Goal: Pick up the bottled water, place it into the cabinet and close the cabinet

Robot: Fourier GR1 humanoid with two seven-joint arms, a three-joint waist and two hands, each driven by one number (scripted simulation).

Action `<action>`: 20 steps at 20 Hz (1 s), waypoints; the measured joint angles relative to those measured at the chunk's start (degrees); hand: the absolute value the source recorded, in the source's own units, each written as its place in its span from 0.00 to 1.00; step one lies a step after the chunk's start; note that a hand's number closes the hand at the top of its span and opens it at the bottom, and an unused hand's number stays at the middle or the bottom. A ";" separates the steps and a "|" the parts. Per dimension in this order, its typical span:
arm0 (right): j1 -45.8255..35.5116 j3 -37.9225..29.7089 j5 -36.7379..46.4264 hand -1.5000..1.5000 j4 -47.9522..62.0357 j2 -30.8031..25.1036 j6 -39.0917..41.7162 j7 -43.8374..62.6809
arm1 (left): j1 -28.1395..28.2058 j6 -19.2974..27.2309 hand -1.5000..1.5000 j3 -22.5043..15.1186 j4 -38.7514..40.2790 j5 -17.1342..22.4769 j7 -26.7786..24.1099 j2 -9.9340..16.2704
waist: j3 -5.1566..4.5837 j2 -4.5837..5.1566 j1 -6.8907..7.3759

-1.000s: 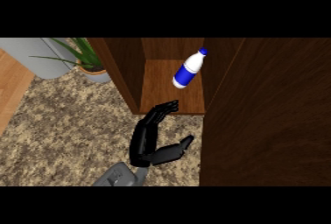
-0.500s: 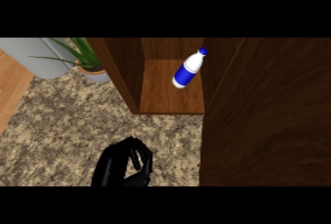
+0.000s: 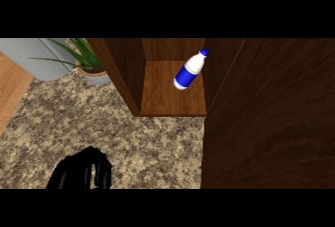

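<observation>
Bottled water (image 3: 189, 71) sits inside the cabinet (image 3: 173, 95); left hand (image 3: 82, 170) low, apparently curled, holding nothing. Next: swing that door (image 3: 268, 115) closed squarely.

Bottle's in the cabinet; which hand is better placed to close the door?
Probably left: the black left hand is the only one in view, low at the left, though the dark wooden cabinet door stands at the right.

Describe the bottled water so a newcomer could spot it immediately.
Find the dark wooden cabinet filling the view's right side, with its open compartment up top. On that compartment's shelf leans the water bottle, against the right wall. It is the only blue and white thing there, with a blue cap.
</observation>
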 measured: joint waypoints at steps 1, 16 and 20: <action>0.03 0.60 0.12 1.00 -0.14 0.08 0.16 -0.19 | 0.90 -0.94 0.00 0.83 -0.58 0.59 -0.56 0.96 | -0.04 -0.03 -0.06; -5.76 12.46 2.96 1.00 -0.87 -2.11 0.86 2.45 | 11.27 -9.96 0.00 15.25 -7.67 11.00 -1.87 13.61 | -0.51 -0.69 1.33; -9.65 16.16 3.89 1.00 -0.86 -2.96 -0.18 4.57 | 13.56 -12.18 0.00 17.47 -8.50 12.82 -2.12 15.55 | -0.70 -0.85 1.98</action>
